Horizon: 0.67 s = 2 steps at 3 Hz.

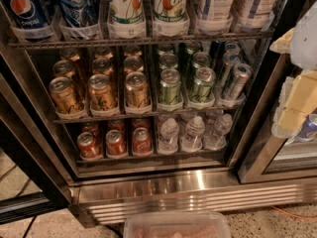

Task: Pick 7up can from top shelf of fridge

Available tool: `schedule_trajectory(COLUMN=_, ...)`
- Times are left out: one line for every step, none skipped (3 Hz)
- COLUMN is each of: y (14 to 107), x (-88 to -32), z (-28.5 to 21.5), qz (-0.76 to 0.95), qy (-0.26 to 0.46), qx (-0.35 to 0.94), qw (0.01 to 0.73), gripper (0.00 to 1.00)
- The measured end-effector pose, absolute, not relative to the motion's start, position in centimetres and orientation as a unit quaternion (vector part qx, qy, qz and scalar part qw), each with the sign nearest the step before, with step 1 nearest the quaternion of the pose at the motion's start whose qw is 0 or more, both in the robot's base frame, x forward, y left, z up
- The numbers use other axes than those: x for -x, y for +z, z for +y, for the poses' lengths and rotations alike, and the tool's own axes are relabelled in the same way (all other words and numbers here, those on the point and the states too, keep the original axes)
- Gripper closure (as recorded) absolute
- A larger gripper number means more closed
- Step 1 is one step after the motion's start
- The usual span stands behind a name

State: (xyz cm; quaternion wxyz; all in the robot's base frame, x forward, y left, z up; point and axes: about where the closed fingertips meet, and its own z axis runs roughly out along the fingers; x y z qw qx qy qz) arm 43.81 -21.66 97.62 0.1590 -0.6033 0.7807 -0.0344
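Claw (296, 100) beside the fridge (163, 187), open. The 7up can (170, 4), up-left of it, stands on the top shelf (74, 42): reach and grasp not yet done.

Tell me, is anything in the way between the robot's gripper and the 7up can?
Nothing visible covers the front of the 7up can on the top shelf. The gripper hangs off to the right, before the dark door frame, and white cans stand between them sideways.
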Motion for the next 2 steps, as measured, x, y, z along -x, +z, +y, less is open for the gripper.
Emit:
schedule_trajectory(y=97.6, x=-43.8, z=-21.7, qz=0.781, qy=-0.034, qx=0.603, qw=0.159, gripper=0.00)
schedule_trajectory(y=97.4, x=-43.8, z=-20.4, qz=0.785, qy=-0.027, qx=0.588, qw=0.191, gripper=0.00)
